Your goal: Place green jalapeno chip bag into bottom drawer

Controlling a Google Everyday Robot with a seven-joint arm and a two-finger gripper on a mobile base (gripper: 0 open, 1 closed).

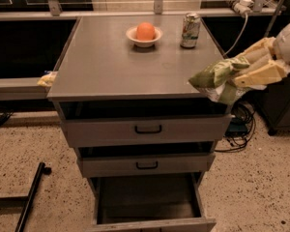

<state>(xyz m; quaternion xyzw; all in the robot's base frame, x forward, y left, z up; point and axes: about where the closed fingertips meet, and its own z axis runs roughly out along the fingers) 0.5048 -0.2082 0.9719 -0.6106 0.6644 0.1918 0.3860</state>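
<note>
The green jalapeno chip bag [217, 79] is olive-green with pale markings and hangs in the air at the cabinet's right front corner, partly past the top's right edge. My gripper [244, 71] comes in from the right, its cream fingers [258, 74] shut on the bag's right end. The bottom drawer [150, 202] is pulled open below, a wide grey box with a plain inside, well under and left of the bag.
A white bowl with an orange [145, 33] and a green-and-silver soda can [190, 30] stand at the back of the cabinet top [121, 66]. Two shallower drawers with black handles [148, 129] sit above the open one. Cables [239, 124] lie right of the cabinet.
</note>
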